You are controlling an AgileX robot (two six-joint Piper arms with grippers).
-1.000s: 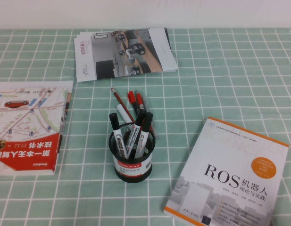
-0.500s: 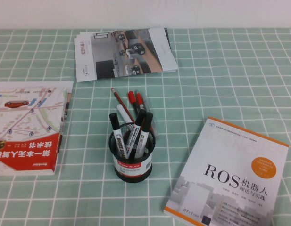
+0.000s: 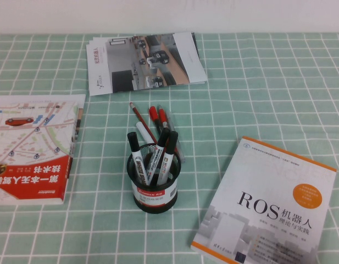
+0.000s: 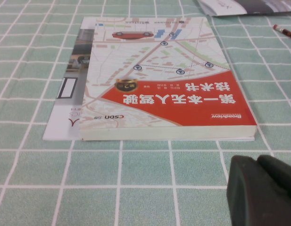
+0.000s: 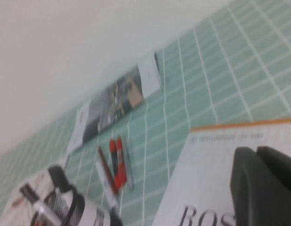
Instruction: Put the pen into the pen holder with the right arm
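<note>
Unmoved: one pen [image 5: 128, 165]; left gripper [image 4: 257, 165] by red book [image 4: 169, 101], right gripper [image 5: 256, 155] above another

Left gripper [image 4: 263, 190], right gripper [image 5: 265, 186], black (matte)

Green tablecloth [image 3: 257, 93] with white grid lines, plain white wall [image 3: 169, 15] behind, soft even light

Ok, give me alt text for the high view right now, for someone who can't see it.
A black mesh pen holder full of markers stands mid-table on a green checked cloth, with the pen, red-capped pens and a pencil lying just behind it. Three books surround it; neither gripper appears in this view.
</note>
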